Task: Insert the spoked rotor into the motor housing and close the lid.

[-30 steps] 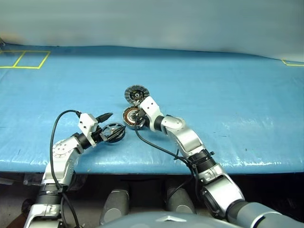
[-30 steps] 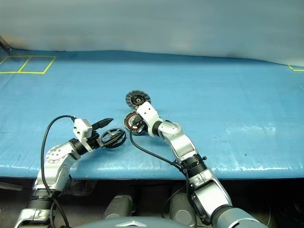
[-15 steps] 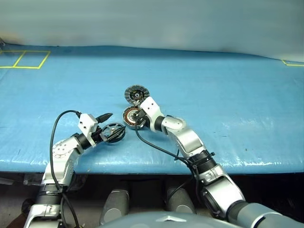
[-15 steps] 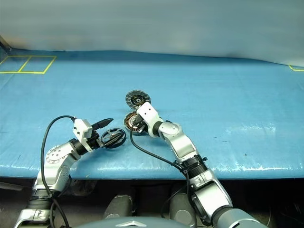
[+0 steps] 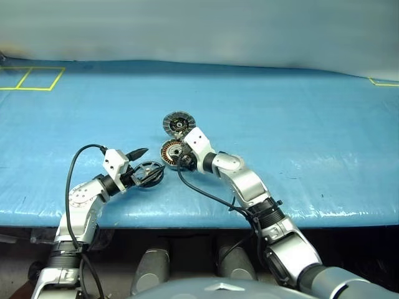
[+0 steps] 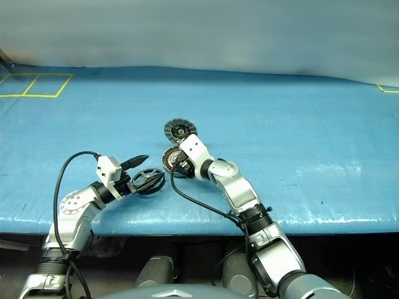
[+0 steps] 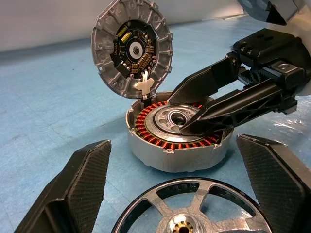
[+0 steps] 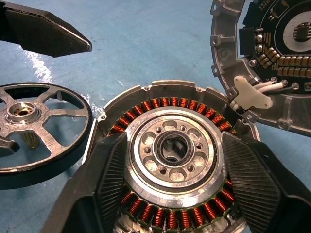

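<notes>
Housing [image 8: 170, 160]: silver disc with copper windings, on the blue table [image 5: 299, 124], lid [image 7: 132, 47] hinged upright. Right gripper [image 7: 194, 124] spread over it. Left gripper [image 5: 142, 167], wide apart, flanks the black rotor [image 5: 149, 173].

The spoked rotor's [image 7: 187, 211] lower half was cut off in the left wrist view; the lid [image 8: 272, 58] ran past the right wrist view's edge.

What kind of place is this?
Probably a robot test bench: a blue-covered table marked with yellow tape squares, and an opened motor housing laid out for assembly.
</notes>
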You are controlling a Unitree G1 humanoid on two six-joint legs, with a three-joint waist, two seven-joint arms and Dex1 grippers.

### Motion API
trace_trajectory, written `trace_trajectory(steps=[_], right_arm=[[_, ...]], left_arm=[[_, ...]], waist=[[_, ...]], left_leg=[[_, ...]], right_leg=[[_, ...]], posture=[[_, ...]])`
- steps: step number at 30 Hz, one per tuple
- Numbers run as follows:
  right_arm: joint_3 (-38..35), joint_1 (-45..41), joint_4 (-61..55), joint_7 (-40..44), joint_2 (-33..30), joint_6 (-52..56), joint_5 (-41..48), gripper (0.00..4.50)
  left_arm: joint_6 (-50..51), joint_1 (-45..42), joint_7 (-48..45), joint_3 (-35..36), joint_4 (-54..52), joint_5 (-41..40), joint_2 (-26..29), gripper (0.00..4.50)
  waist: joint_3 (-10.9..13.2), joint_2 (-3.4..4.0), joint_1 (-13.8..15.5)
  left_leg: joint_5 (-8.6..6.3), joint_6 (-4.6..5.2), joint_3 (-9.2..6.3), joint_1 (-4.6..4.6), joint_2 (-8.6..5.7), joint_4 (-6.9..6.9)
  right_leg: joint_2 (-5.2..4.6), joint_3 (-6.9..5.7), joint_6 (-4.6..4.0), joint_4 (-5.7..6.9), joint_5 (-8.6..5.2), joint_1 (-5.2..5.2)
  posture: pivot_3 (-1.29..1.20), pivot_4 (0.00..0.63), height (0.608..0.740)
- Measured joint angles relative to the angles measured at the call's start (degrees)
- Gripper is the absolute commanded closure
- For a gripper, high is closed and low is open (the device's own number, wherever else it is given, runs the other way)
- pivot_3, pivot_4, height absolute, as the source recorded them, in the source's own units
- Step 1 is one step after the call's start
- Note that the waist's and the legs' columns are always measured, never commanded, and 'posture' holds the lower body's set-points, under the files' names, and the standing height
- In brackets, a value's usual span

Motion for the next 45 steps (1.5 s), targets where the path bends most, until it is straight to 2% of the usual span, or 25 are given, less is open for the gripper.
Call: trace_trajectory(steps=[1,2,13,16,18,21,24,32,45], right_arm=[[0.0,0.0,-0.3,0.0,0.0,0.0,0.0,0.16],[0.0,0.0,-0.5,0.0,0.0,0.0,0.0,0.04],[0.0,0.2,-0.7,0.8,0.1,0.2,1.0,0.04],[0.0,0.2,-0.7,0.8,0.1,0.2,1.2,0.63],[-0.1,0.2,-0.7,0.8,0.1,0.2,1.2,1.24],[-0.1,0.2,-0.7,0.7,0.1,0.2,1.2,1.24],[-0.3,0.2,-0.7,0.7,0.3,0.2,1.4,1.76],[-0.9,0.1,-0.5,0.5,0.8,0.1,1.6,4.44],[-1.5,-2.5,3.8,-0.4,1.6,-1.6,1.2,4.48]], left_arm=[[0.0,0.0,0.0,0.0,0.0,0.0,0.0,0.0],[0.0,0.0,0.0,0.0,0.0,0.1,0.0,0.0],[-0.1,0.0,0.1,0.0,0.0,0.2,0.0,0.0],[-0.1,0.0,0.1,0.0,0.0,0.2,-0.1,0.0],[-0.1,0.0,0.1,0.0,0.0,0.2,-0.1,0.0],[-0.1,0.1,0.1,0.0,0.0,0.2,-0.1,0.0],[-0.1,0.1,0.1,0.0,0.0,0.2,-0.1,0.0],[-0.1,0.2,0.1,-0.1,0.0,0.4,-0.1,0.0],[-0.1,0.8,0.1,-0.4,0.0,0.4,-0.1,0.0]], waist=[[0.0,0.0,0.0],[0.0,0.0,0.0],[0.0,0.0,0.0],[0.0,0.0,0.0],[0.0,0.0,0.0],[0.0,0.0,0.0],[0.0,0.0,0.0],[0.0,0.0,0.0],[0.0,0.0,-0.1]], left_leg=[[0.0,0.0,0.0,0.0,0.0,0.0],[0.0,0.0,0.0,0.0,0.0,-0.01],[0.0,0.0,0.0,0.0,0.0,-0.05],[0.0,0.0,0.0,-0.01,0.0,-0.07],[0.0,0.0,0.0,-0.01,0.0,-0.08],[0.0,0.0,0.0,0.0,0.0,-0.09],[0.0,0.0,0.0,0.0,0.0,-0.1],[0.0,0.0,0.0,0.0,0.0,-0.11],[0.0,0.0,0.0,0.0,0.01,-0.16]], right_leg=[[0.0,0.0,0.0,0.0,0.0,0.0],[0.0,0.0,0.0,0.0,0.0,0.0],[0.0,0.0,-0.01,-0.02,-0.01,-0.03],[0.0,0.0,-0.02,-0.02,-0.01,-0.04],[0.0,0.0,-0.02,-0.02,-0.01,-0.04],[0.0,0.0,-0.02,-0.02,-0.01,-0.04],[0.0,0.0,-0.03,-0.02,-0.02,-0.05],[0.0,0.0,-0.03,-0.02,-0.02,-0.05],[0.0,0.0,-0.04,-0.03,-0.02,-0.07]], posture=[[0.0,0.15,0.74],[0.0,0.15,0.74],[0.0,0.15,0.74],[0.0,0.15,0.74],[0.0,0.15,0.74],[0.0,0.15,0.74],[0.0,0.15,0.74],[0.0,0.15,0.74],[0.0,0.15,0.74]])
